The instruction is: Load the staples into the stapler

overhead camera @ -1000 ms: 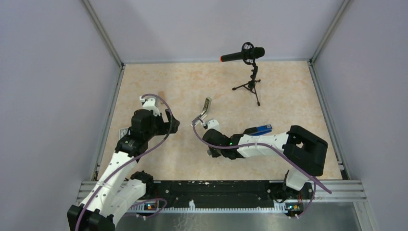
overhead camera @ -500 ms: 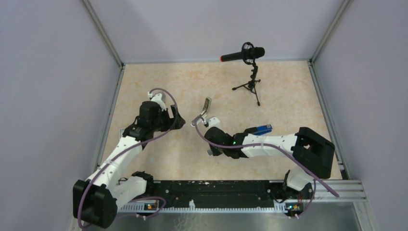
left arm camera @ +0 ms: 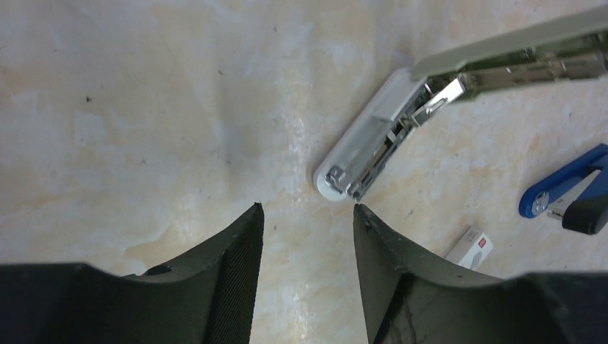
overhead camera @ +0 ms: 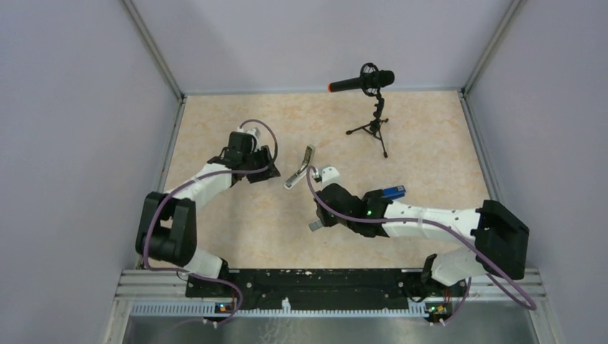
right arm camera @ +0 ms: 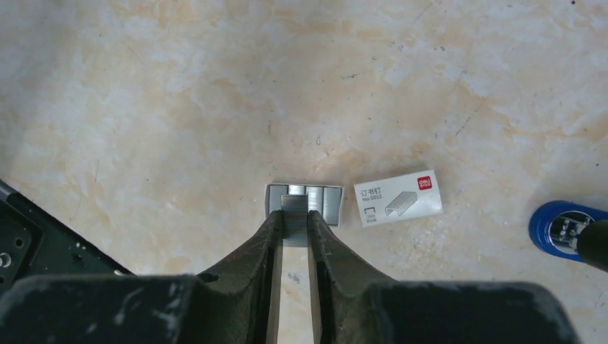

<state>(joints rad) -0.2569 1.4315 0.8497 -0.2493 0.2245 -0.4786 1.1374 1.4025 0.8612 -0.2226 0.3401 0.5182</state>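
While stapler (left arm camera: 373, 136) is seen hinged open, rail (left arm camera: 516, 68) exposed, loading is judged not yet done. Beside white box (right arm camera: 398, 197), staples (right arm camera: 326, 202) are pinched by nearly closed right gripper (right arm camera: 295, 215); carrying and insertion are left. Near stapler, left gripper (left arm camera: 307, 209) is half open and closing, empty.

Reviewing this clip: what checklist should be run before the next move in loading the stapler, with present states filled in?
1. Stapler swung open, metal rail exposed: ok.
2. Right gripper jaws closed on a staple strip: ok.
3. Strip lifted free of the grey staple block: cannot tell.
4. Left gripper steadying the stapler: not ok; jaws open, empty, just short of its rounded end.
5. White staple box apart from the right jaws: ok.
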